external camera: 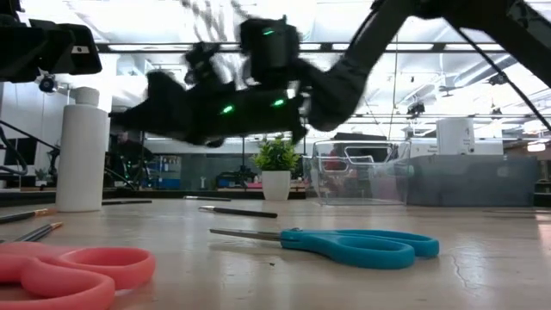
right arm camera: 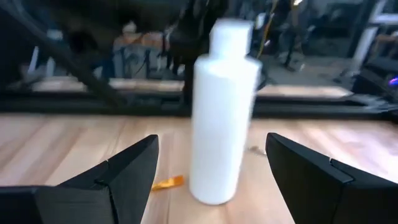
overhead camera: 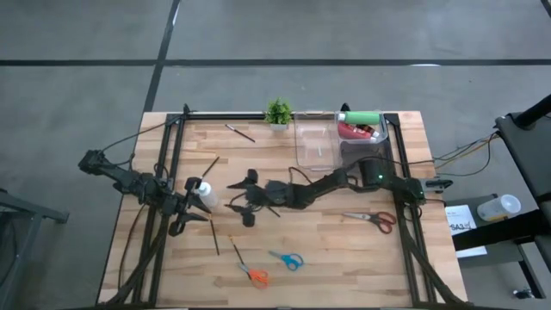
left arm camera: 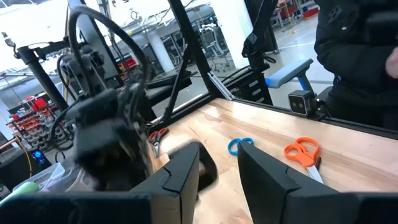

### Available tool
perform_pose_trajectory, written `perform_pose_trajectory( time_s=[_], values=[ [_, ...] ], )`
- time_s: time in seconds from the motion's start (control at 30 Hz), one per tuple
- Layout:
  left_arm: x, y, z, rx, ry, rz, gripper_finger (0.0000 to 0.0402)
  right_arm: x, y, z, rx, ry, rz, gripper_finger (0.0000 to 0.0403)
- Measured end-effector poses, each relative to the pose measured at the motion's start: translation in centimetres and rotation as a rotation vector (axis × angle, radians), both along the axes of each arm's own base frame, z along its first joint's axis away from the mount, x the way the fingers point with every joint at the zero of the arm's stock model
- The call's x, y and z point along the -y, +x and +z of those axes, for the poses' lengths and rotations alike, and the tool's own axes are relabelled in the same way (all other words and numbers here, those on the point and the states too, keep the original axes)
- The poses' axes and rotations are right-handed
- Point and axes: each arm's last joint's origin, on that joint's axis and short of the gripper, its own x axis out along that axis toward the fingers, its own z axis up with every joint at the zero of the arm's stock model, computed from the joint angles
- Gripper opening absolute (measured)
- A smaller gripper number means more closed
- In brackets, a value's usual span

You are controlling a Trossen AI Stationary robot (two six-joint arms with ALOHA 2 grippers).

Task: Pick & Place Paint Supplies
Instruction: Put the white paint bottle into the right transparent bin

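Left pincer (overhead camera: 191, 215), fingers part-open and empty, raised at the table's (overhead camera: 344, 258) left side, just beside the white bottle (overhead camera: 204, 194). White bottle: upright on the table, between both pincers. Right pincer (overhead camera: 238, 196), fingers spread wide, empty, facing the bottle from near, not touching.

You have a white squeeze bottle (overhead camera: 204, 191) standing upright on the tabletop (overhead camera: 344, 258) at its left side. A green bottle (overhead camera: 360, 117) and a red one (overhead camera: 362, 132) lie in the grey bin (overhead camera: 342, 157). Thin dark brushes (overhead camera: 240, 133) lie scattered flat.
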Motion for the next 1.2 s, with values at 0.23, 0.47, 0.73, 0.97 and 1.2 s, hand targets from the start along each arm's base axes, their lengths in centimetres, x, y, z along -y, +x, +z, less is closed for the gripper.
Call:
perform_pose_trajectory(
  time_s=[0.23,0.47,0.73,0.97,1.2],
  values=[
    [0.0,0.0,0.0,0.0,0.0,-0.001,0.0118,-0.4,-7.1,0.1,-0.01,-0.001,-0.005,0.0295],
    [0.0,0.0,0.0,0.0,0.0,-0.001,0.0118,0.3,-14.0,0.8,-0.007,-0.006,-0.032,0.0295],
    [0.0,0.0,0.0,-0.001,0.0,-0.001,0.0118,1.0,-21.7,1.4,0.093,0.011,-0.063,0.0295],
    [0.0,0.0,0.0,-0.001,0.0,0.0,0.0118,1.4,-26.3,1.2,0.068,0.031,-0.078,0.0295],
    [0.0,0.1,-0.1,-0.01,0.004,0.0,0.0118,1.7,-29.2,1.6,0.071,0.029,-0.075,0.0295]
  ],
)
